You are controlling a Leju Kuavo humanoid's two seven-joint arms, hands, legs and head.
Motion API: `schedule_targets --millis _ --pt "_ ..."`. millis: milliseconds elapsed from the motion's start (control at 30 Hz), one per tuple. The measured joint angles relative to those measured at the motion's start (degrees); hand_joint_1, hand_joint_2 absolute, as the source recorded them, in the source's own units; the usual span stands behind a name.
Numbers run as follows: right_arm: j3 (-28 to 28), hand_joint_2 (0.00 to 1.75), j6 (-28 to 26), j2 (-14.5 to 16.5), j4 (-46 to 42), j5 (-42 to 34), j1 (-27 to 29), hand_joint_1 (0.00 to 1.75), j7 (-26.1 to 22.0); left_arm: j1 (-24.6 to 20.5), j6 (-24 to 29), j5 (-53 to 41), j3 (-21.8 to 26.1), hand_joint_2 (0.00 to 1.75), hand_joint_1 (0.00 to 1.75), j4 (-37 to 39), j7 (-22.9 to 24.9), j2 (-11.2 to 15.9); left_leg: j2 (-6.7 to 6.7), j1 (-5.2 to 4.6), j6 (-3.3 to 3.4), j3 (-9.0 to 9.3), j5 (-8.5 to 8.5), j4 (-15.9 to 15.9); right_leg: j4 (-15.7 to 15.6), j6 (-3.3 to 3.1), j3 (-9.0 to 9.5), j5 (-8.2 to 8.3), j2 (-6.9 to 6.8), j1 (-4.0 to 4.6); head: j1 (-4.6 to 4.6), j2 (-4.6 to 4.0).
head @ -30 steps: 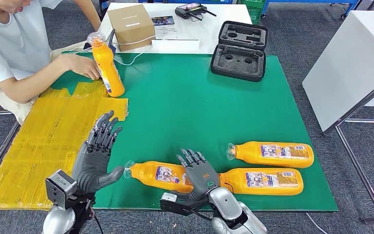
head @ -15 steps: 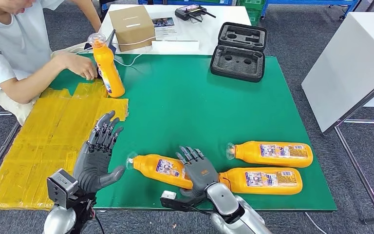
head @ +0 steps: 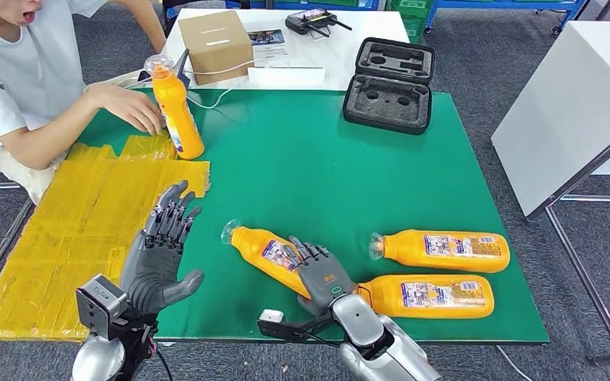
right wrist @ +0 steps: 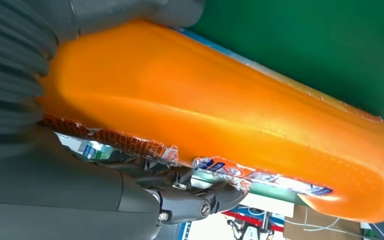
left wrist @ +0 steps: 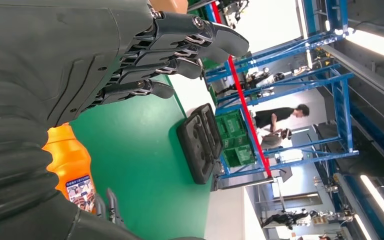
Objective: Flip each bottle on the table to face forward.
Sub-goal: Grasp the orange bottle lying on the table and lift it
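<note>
Head view: the right robot hand (head: pixel 322 276) grips the near orange bottle (head: pixel 264 252), which lies at a slant on the green tabletop (head: pixel 302 175) with its cap end pointing away from the hand and to its left. Just right of this hand lie two more orange bottles, label up: the front bottle (head: pixel 433 295), its cap end hidden behind the hand, and the rear bottle (head: pixel 445 251) beyond it. The left robot hand (head: pixel 157 258) hangs open, fingers spread and holding nothing, above the tabletop beside the yellow taped sheet (head: pixel 71 238). Far ahead of it an upright bottle (head: pixel 175 107) stands by a person's hand (head: pixel 131 107). A black foam case (head: pixel 390 82) lies open at the far edge.

Left wrist view: the left robot hand (left wrist: pixel 70 65) has its fingers apart; the near orange bottle (left wrist: pixel 72 167) shows beside it.

Right wrist view: the right robot hand (right wrist: pixel 80 195) wraps the near orange bottle (right wrist: pixel 220 120), fingers across its torn label.
</note>
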Motion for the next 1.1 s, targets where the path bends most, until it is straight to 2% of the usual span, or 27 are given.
schedule_targets --millis 500,900,1067,1100 --pt "0.30 1.75 0.86 -0.53 1.70 -2.34 -2.19 1.66 -1.02 0.01 0.09 0.59 0.02 1.75 0.00 0.30 -0.02 -0.10 0.00 -0.01 0.01 0.17 -0.01 0.00 -0.01 0.01 0.01 0.00 0.00 -0.01 0.00 0.00" --pt "0.48 1.75 2.10 -0.72 2.89 -5.50 -3.55 1.53 -1.43 -0.11 0.09 0.89 0.02 1.75 0.00 0.57 -0.02 -0.10 0.05 -0.01 0.00 0.23 -0.02 0.00 -0.02 -0.04 0.02 -0.04 0.01 -0.01 0.00 0.00" --pt "0.49 1.75 1.81 -0.74 5.31 -7.02 -5.19 1.75 -1.70 -0.30 0.05 1.20 0.01 1.75 0.00 0.74 -0.02 -0.10 0.06 0.00 0.00 0.29 0.00 -0.01 -0.02 -0.10 0.05 -0.05 0.02 0.00 -0.01 0.00" --pt "0.49 1.75 1.05 -0.71 5.86 -6.84 -5.51 1.75 -1.68 -0.34 0.03 1.26 0.00 1.75 0.00 0.75 -0.02 -0.10 0.05 0.00 0.00 0.30 0.01 -0.01 -0.02 -0.10 0.07 -0.04 0.02 0.00 0.00 0.00"
